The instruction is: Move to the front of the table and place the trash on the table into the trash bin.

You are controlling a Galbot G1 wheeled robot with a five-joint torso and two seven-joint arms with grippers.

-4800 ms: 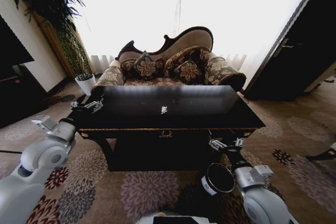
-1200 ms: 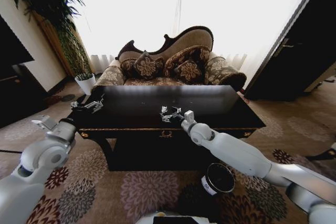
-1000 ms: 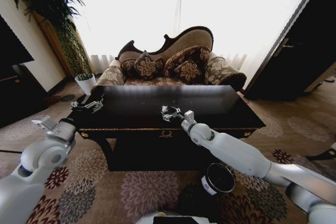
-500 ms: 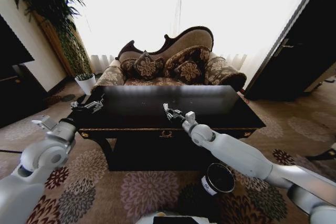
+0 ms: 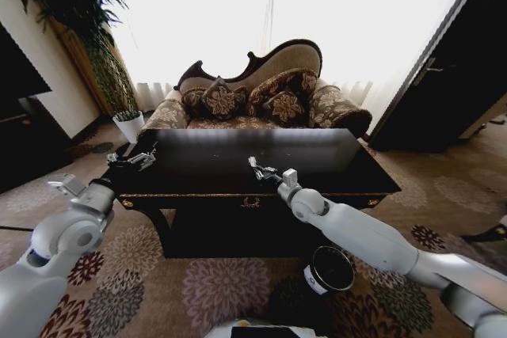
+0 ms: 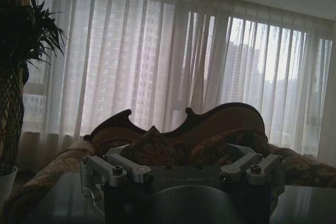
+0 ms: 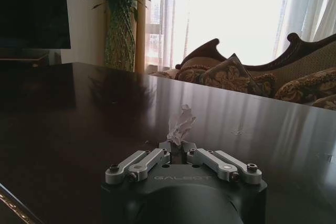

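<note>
The glossy black table (image 5: 333,165) stands right in front of me. My right gripper (image 5: 256,166) reaches over its middle and is shut on the trash, a white paper wad (image 7: 180,124). In the right wrist view the wad sticks up from between the closed fingertips (image 7: 177,144), just above the tabletop (image 7: 79,114). The black trash bin (image 5: 329,270) stands on the carpet below the table's front edge, under my right forearm. My left gripper (image 5: 132,160) is open and hovers at the table's left end, holding nothing.
A patterned sofa (image 5: 261,96) with cushions sits close behind the table. A white plant pot (image 5: 129,126) and a tall plant (image 5: 71,5) stand at the back left. A dark cabinet (image 5: 20,108) is on the left and a dark door (image 5: 444,77) on the right.
My right arm came up from beside the bin to the table's middle, shut on the paper wad and shifted slightly right with it. The left arm has not moved.
</note>
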